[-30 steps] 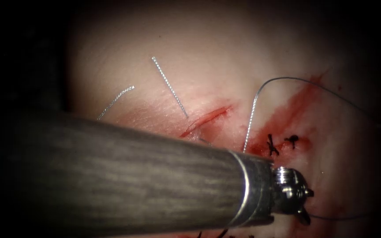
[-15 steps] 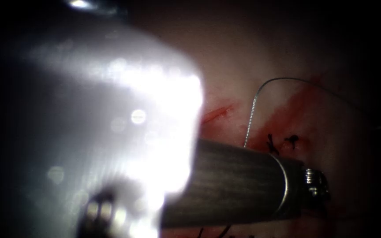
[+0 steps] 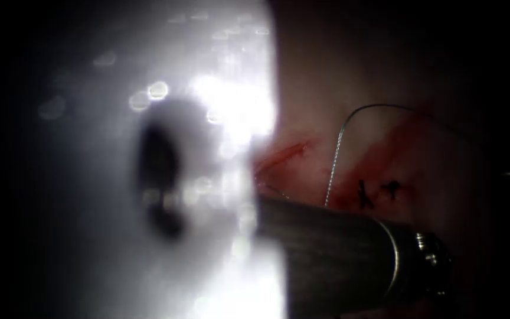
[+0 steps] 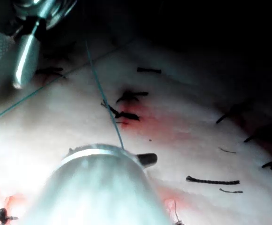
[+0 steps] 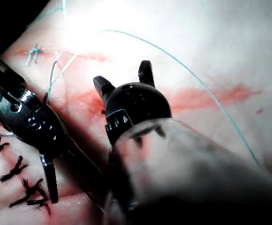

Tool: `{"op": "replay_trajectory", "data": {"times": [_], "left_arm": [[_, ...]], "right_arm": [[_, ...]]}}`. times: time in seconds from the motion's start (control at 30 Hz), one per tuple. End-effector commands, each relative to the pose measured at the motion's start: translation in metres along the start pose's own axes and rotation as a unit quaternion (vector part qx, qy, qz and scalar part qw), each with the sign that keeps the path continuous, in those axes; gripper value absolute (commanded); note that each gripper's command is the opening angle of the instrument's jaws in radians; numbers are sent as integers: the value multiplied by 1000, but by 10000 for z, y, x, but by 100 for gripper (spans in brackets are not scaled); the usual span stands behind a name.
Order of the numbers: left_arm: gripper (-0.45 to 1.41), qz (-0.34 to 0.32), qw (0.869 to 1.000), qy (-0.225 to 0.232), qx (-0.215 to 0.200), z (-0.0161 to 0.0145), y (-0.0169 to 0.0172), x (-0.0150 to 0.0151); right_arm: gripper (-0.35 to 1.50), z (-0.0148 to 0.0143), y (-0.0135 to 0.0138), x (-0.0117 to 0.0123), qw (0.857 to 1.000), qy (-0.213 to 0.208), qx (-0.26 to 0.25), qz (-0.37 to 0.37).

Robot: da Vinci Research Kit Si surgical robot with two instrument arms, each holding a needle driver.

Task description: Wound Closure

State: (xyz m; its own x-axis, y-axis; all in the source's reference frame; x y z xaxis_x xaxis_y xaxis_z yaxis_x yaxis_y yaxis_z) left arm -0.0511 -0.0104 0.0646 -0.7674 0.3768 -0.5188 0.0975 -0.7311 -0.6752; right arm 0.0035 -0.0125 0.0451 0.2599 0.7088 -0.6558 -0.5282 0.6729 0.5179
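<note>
Right wrist view: right tool (image 5: 124, 79) spread wide, gripping nothing.
Thread (image 5: 197, 78) arcs over the tissue (image 5: 210, 37) beyond its tips; left tool (image 5: 48, 180) lies just beside it, grip unreadable, stitches (image 5: 18, 168) at its tip.

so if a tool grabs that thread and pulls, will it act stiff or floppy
Probably floppy, with a little spring: the thread rises off the tissue in a free arch rather than lying flat. It looks very thin, so likely light and easy to drag. It crosses red fluid, so it may be slippery.
</note>
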Motion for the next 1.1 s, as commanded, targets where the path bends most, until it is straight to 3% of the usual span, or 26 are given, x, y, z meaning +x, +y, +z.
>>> {"op": "replay_trajectory", "data": {"times": [0.03,0.1,0.13,0.2,0.27,0.37,0.5,0.77,0.9,0.93,0.97,1.0,1.1], "left_arm": [[74,-2,1000,-6,-1,10,-4,-4],[67,-2,1000,-11,-6,15,-4,-11],[47,2,1000,-14,-10,16,-4,-14],[-45,-20,999,-22,-31,12,-3,-21],[-45,-77,996,-23,-38,1,-5,-20],[-45,-75,997,-13,-29,-16,-9,-9],[-45,-104,992,72,-1,-55,-24,7],[-45,-154,979,126,49,-120,-56,-3],[-45,-135,986,93,-11,-115,-54,-16],[-45,-101,991,82,-23,-108,-50,-19],[2,-45,996,64,-46,-97,-41,-26],[24,-5,997,57,-52,-90,-34,-30],[39,78,994,42,-58,-69,-20,-39]], "right_arm": [[126,9,-4,1,1000,1,1,0],[126,9,-5,1,1000,1,0,0],[126,9,-6,1,1000,1,0,0],[126,10,-7,1,1000,1,0,0],[126,10,-7,1,1000,1,0,4],[126,10,-7,1,1000,1,-1,3],[126,10,-8,1,1000,1,-1,4],[126,11,-12,2,1000,1,-2,4],[126,11,-12,2,1000,1,-2,7],[128,11,-12,2,1000,1,-2,7],[128,11,-12,2,1000,1,-2,7],[128,11,-12,2,1000,1,-2,10],[130,11,-12,1,1000,1,-2,10]]}}
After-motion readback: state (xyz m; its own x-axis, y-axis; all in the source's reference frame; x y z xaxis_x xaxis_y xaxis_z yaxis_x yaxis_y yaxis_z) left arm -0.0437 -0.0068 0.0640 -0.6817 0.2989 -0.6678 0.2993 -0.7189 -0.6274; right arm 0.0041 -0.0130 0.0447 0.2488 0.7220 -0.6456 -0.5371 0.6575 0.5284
